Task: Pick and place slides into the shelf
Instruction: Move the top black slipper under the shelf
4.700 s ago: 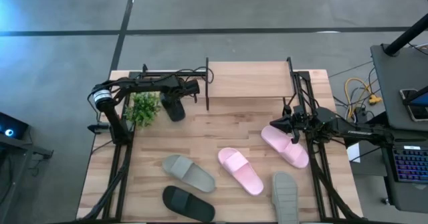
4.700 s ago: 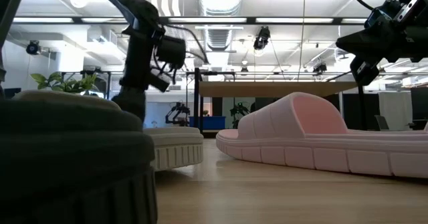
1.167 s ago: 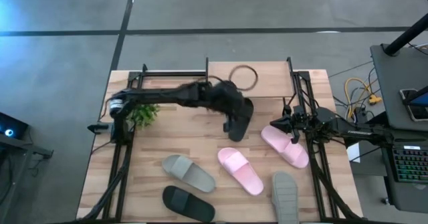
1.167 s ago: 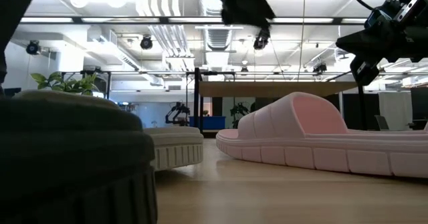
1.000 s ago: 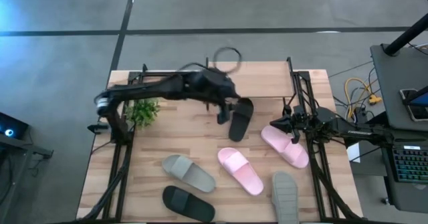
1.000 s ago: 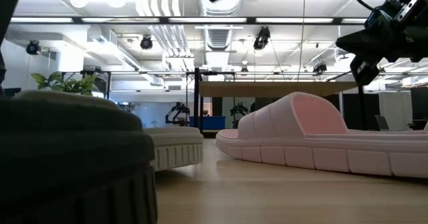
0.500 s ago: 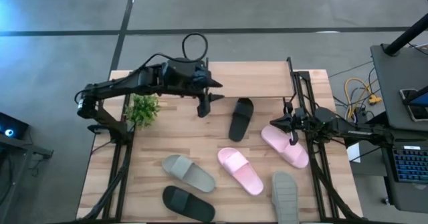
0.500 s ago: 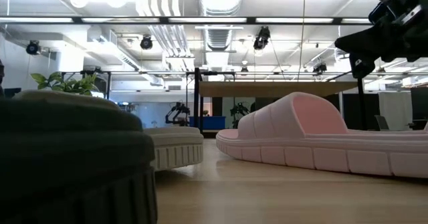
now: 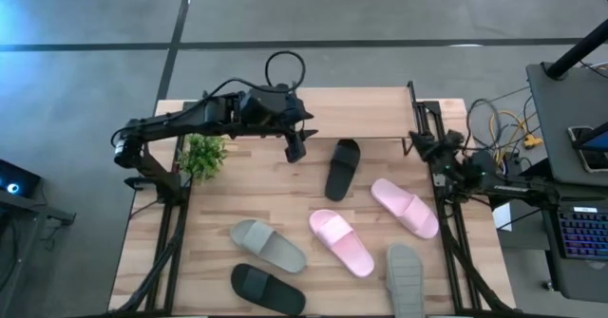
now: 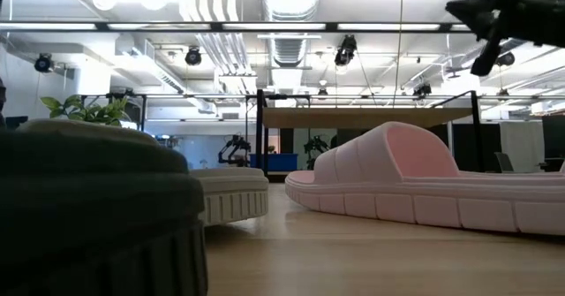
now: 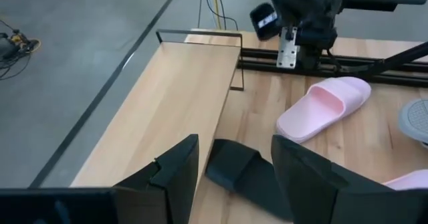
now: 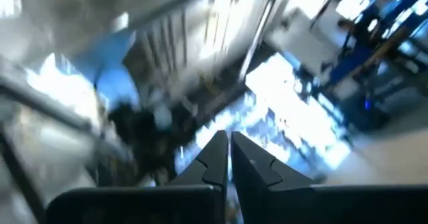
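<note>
**Black slide set down by the shelf; five more on the table**

Black slide point(image 9: 267, 288), nearest the table's front edge, left of centre, lying flat. Grey slide point(image 9: 269, 245) just behind it. Second grey slide point(image 9: 405, 280) at the front right, partly past the picture's edge. Two pink slides mid-table: one point(image 9: 341, 242) centre, one point(image 9: 405, 207) toward the right arm. Second black slide point(image 9: 343, 167) farther back, flat on the table, just in front of the shelf point(image 9: 353, 115), apparently partly under its front edge; it is not on the plank.

Left gripper point(image 9: 295, 147): above the shelf's left end, fingers spread, holding nothing; the wrist view shows the black slide point(image 11: 244, 175) between and beyond them. Right gripper point(image 9: 425, 148): at the table's right edge, raised, fingers pressed together, empty.

Plant point(image 9: 202, 153): back left, beside the left arm's base.

Step in hand, as judged: between slides, one just released near the shelf. The next move calls for choosing a slide, probably a pink or grey one, descending with fingers spread over its strap, and closing.
</note>
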`<state>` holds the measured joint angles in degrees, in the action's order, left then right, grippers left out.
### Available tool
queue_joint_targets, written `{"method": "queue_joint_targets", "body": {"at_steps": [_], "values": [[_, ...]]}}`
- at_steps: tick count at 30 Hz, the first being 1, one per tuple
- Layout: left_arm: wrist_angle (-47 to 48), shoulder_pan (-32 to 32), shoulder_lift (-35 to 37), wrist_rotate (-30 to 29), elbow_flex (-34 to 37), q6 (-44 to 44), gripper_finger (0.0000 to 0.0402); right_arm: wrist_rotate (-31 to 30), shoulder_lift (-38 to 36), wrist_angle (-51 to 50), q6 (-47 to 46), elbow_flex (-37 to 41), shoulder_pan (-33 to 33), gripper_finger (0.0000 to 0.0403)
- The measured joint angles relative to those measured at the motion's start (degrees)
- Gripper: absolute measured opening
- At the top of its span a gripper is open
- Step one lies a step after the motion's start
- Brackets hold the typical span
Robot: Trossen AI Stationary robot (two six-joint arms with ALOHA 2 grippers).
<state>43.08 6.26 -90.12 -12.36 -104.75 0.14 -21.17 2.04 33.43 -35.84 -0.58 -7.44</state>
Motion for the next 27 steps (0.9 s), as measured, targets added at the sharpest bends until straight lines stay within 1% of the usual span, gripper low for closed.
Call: {"method": "queue_joint_targets", "body": {"at_steps": [2, 3, 5, 8, 9, 11, 13, 16, 20, 22, 24, 27], "values": [[0.28, 0.00, -0.09, -0.10, 0.00, 0.01, 0.0173, -1.80, -0.08, 1.94, -1.49, -0.02, -0.02, 0.0013], [0.72, 0.00, -0.09, -0.15, 0.00, 0.02, 0.0173, -1.20, -0.08, 2.06, -1.92, -0.02, -0.02, 0.0013], [1.93, 0.02, -0.07, -0.51, 0.00, 0.02, 0.0173, 3.37, -0.08, 1.80, -3.27, -0.02, 0.02, 0.0013], [5.23, 0.03, -0.07, -2.42, 0.02, 0.07, 0.0173, 12.84, 1.31, 1.59, -7.95, -0.03, 0.05, 0.0013], [5.92, 0.07, -0.09, -2.93, 0.02, 0.08, 0.0173, 14.67, 2.16, 1.36, -9.67, -0.28, 0.19, 0.0013], [7.11, 0.13, -0.09, -3.13, 0.02, 0.09, 0.0173, 16.05, 4.81, 1.45, -11.39, -1.84, 0.74, 0.0013], [7.33, 0.13, -0.09, -3.13, 0.02, 0.11, 0.0173, 16.18, 8.50, 1.55, -11.65, -4.43, 1.57, 0.0013], [7.29, 0.13, -0.08, -3.11, 0.04, 0.15, 0.0173, 17.01, 15.99, 1.53, -9.21, -10.19, 2.84, 0.0013], [7.32, 0.24, -0.07, -3.10, 0.04, 0.20, 0.0173, 16.83, 27.00, 1.45, -3.33, -18.98, 3.32, 0.0013], [7.46, 0.38, -0.07, -3.10, 0.04, 0.21, 0.0173, 16.63, 31.54, 0.81, 2.01, -23.17, 3.30, 0.0013], [8.43, 0.49, -0.07, -3.12, 0.04, 0.19, 0.0173, 16.63, 35.64, -0.34, 5.63, -27.16, 3.30, 0.0013], [12.62, 0.52, -0.09, -3.10, 0.04, 0.13, 0.0173, 16.66, 41.09, -4.13, 5.76, -32.69, 3.30, 0.0013]]}}
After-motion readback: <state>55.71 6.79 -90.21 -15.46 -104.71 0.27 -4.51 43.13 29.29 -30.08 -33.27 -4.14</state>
